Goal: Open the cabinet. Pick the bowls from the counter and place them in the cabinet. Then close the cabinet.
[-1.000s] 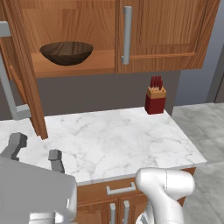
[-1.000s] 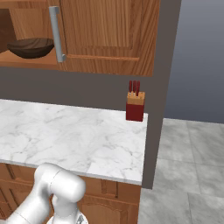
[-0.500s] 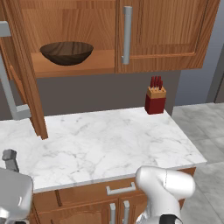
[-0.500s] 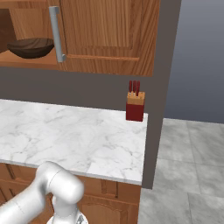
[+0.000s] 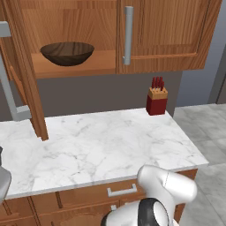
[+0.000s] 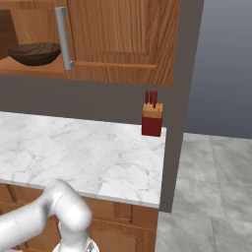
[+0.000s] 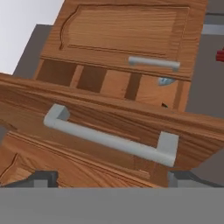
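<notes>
We are seeing the gripper (image 7: 109,177) spread wide, gripping nothing, facing the open cabinet (image 5: 167,35) door's handle (image 7: 109,139), while the wooden bowl (image 5: 67,53) is sitting on its shelf.

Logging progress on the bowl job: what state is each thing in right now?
cabinet left door: swung open
cabinet right door: shut
wooden bowl: upright on the cabinet shelf
knife block: upright at the counter's back
counter: no bowl visible on it
gripper: open, facing the open door's handle
</notes>
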Motion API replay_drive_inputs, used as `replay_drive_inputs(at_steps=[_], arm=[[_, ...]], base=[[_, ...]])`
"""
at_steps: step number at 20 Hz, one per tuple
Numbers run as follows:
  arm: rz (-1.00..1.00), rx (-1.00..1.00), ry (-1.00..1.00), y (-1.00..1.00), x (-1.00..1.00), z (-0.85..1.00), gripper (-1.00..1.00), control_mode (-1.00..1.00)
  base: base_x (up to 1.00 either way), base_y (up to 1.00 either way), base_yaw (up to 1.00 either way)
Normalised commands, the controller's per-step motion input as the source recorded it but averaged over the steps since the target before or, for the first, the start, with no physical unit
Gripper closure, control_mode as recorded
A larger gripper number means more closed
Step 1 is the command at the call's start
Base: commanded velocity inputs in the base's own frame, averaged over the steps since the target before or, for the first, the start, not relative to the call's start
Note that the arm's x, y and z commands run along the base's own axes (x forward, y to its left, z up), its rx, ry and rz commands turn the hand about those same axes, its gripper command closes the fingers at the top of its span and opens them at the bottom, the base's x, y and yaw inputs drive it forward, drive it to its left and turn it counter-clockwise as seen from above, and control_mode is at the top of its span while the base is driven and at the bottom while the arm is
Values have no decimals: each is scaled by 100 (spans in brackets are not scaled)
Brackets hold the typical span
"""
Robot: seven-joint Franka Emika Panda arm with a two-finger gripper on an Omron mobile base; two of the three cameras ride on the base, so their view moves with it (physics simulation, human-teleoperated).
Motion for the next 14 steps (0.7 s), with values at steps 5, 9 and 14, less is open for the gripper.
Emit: replay_drive_inputs(at_steps=[5, 9, 14], arm=[[-3, 13, 1, 13, 60, -25, -100, -100], [0, 0, 0, 0, 67, -23, -100, -100], [0, 0, 1, 0, 64, -22, -100, -100]], base=[[0, 0, 0], [0, 0, 0], [0, 0, 0]])
